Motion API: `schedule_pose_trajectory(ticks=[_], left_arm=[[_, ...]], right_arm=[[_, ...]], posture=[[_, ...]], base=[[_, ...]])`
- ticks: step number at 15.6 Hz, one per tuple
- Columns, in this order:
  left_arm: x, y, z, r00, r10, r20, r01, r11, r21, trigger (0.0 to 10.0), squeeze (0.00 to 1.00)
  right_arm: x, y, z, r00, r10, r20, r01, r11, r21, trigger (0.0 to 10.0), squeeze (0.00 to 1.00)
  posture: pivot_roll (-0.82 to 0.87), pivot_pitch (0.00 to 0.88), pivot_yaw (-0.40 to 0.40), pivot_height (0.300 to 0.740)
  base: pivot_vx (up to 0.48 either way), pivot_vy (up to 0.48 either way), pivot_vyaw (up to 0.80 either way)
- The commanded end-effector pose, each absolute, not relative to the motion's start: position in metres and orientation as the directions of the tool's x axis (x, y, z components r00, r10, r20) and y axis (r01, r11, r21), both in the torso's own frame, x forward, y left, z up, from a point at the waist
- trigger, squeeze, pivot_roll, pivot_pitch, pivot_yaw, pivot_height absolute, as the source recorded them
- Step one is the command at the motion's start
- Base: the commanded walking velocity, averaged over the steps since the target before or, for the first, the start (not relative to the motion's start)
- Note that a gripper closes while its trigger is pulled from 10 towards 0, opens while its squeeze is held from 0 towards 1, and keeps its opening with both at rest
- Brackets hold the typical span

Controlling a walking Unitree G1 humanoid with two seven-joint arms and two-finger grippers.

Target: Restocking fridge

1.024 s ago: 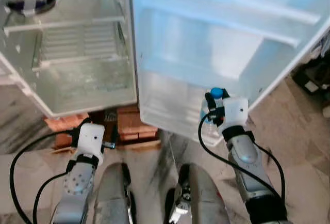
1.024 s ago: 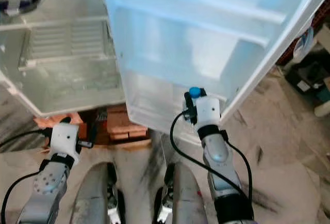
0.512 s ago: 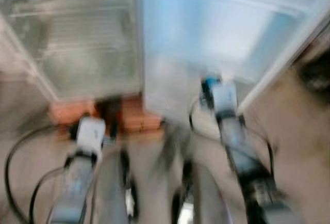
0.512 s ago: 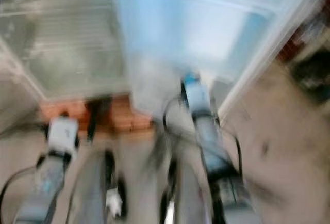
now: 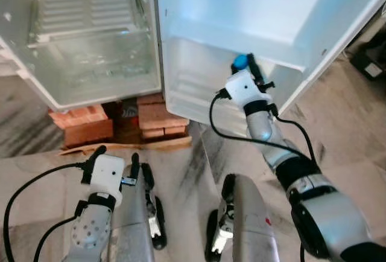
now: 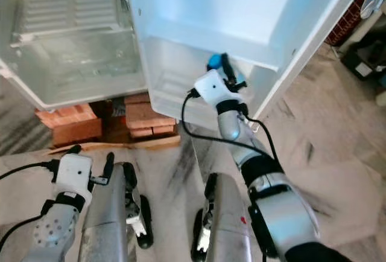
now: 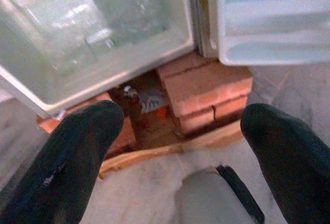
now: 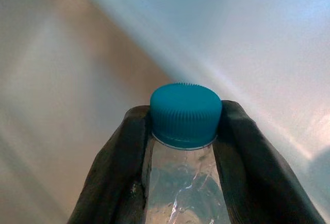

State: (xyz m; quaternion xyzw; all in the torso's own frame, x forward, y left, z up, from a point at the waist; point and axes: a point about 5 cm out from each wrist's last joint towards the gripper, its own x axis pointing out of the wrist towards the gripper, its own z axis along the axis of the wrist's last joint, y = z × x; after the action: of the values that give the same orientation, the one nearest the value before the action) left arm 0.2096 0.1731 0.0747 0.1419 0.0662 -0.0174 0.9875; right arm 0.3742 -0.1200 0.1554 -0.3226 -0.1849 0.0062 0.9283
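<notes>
Your right gripper (image 8: pixel 185 131) is clamped on the blue-capped water bottle (image 8: pixel 184 193) at the fridge door shelf (image 5: pixel 199 87); left gripper (image 7: pixel 175 146) hangs released.

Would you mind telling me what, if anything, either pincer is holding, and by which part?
The right pincer holds a clear bottle by its neck, just under the blue cap. The left pincer is open, holding nothing.

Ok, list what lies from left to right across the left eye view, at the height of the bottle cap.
Fridge compartment → open fridge door → blue bottle cap held in the right pincer → floor.
</notes>
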Motion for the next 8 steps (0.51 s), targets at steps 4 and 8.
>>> schedule_pose_trajectory(ticks=[4, 8], left_arm=[[0.204, 0.175, 0.078, 0.987, -0.025, -0.156, 0.069, 0.956, 0.285, 10.0, 0.00], [0.201, 0.177, 0.079, 0.985, -0.023, -0.169, 0.071, 0.955, 0.288, 10.0, 0.00]], right_arm=[[0.365, -0.144, 0.111, 0.989, 0.000, 0.148, 0.084, 0.823, -0.561, 10.0, 0.00], [0.355, -0.153, 0.083, 0.996, -0.085, -0.021, 0.067, 0.897, -0.436, 10.0, 0.00]], posture=[[0.27, 0.341, -0.064, 0.567], [0.28, 0.345, -0.063, 0.567]], base=[[0.000, 0.000, 0.00], [0.000, 0.000, 0.00]])
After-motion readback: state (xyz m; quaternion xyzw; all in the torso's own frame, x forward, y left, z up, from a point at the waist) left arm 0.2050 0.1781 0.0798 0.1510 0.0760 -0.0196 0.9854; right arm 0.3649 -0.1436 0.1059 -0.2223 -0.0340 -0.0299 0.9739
